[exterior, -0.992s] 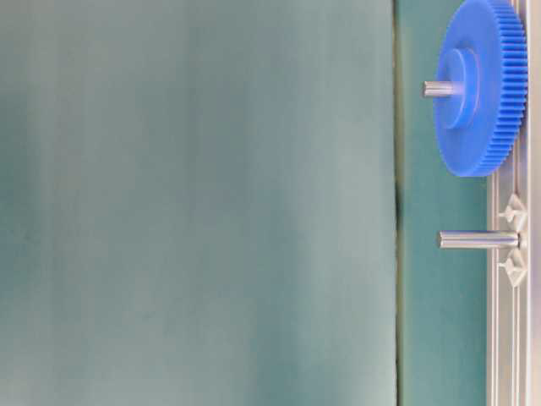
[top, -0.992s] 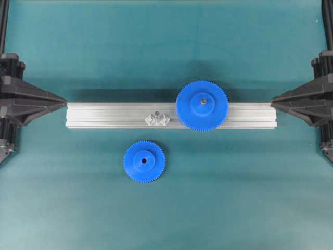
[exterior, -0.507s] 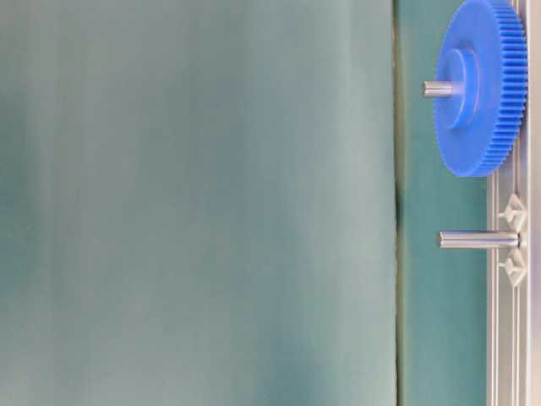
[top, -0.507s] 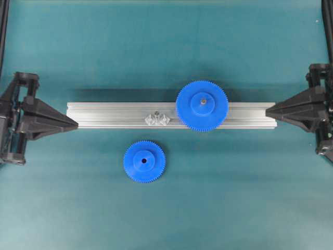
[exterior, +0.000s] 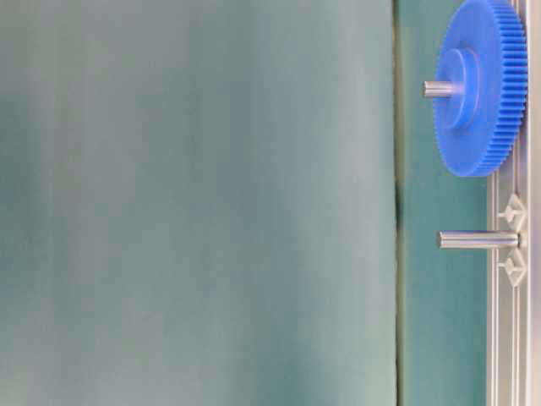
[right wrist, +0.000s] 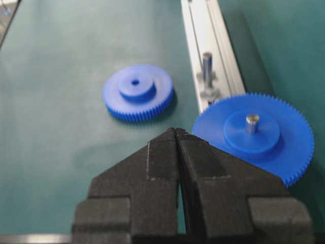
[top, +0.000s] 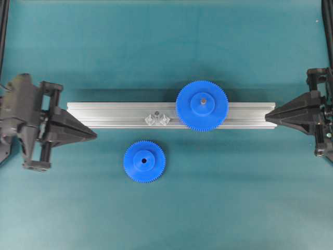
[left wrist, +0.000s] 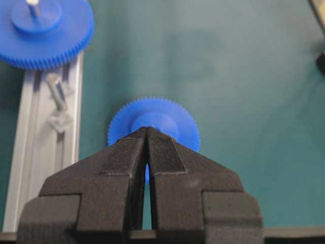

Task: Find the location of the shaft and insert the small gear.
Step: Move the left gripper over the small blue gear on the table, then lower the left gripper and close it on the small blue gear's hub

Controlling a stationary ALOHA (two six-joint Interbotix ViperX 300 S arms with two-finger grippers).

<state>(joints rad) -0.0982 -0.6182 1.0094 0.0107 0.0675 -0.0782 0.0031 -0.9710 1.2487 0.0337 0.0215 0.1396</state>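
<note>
The small gear (top: 144, 161) lies flat on the green mat in front of the rail, hub up; it also shows in the wrist views (left wrist: 177, 127) (right wrist: 137, 91). The shaft (top: 155, 113) stands bare on the rail, left of the large gear; it shows clearly as a silvery pin (exterior: 478, 239) (right wrist: 207, 68) (left wrist: 57, 91). My left gripper (top: 95, 136) is shut and empty, its tip left of the small gear and pointing at it (left wrist: 148, 129). My right gripper (top: 266, 110) is shut and empty at the rail's right end (right wrist: 175, 130).
A ribbed aluminium rail (top: 104, 114) runs left to right across the middle of the mat. A large blue gear (top: 202, 105) sits on its own pin on the rail, right of the shaft. Green mat surrounds everything.
My left gripper has come in from the left edge, moving right and toward the front, nearer the small gear. The right gripper shifted slightly inward. Gears and shaft are unmoved.
</note>
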